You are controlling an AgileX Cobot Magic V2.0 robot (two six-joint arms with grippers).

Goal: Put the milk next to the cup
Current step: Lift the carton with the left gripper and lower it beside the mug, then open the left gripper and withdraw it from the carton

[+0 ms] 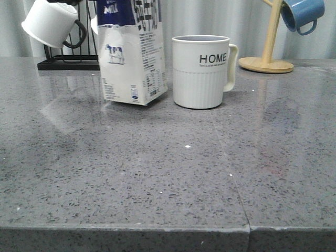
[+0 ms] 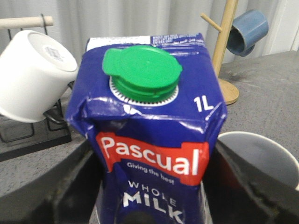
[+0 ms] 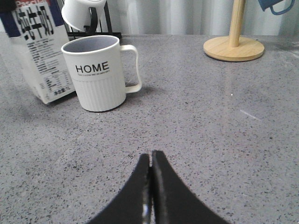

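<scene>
The milk [image 1: 134, 58], a blue-and-white carton with a cow picture, stands tilted on the grey table just left of the cup [image 1: 202, 71]. A narrow gap separates them. The cup is a white ribbed mug lettered "HOME", with its handle to the right. In the left wrist view my left gripper [image 2: 154, 196] is shut on the milk [image 2: 154, 116], one dark finger on each side below the green cap. The cup's rim [image 2: 261, 154] shows beside it. My right gripper [image 3: 150, 158] is shut and empty, low over the table, in front of and to the right of the cup [image 3: 96, 74] and the milk [image 3: 39, 51]. Of the grippers, only a bit of the left one shows in the front view.
A black rack [image 1: 68, 64] with a smooth white mug [image 1: 52, 23] stands behind the milk at back left. A wooden mug tree [image 1: 268, 58] holding a blue mug [image 1: 302, 13] stands at back right. The table's front edge [image 1: 168, 228] runs across the near side.
</scene>
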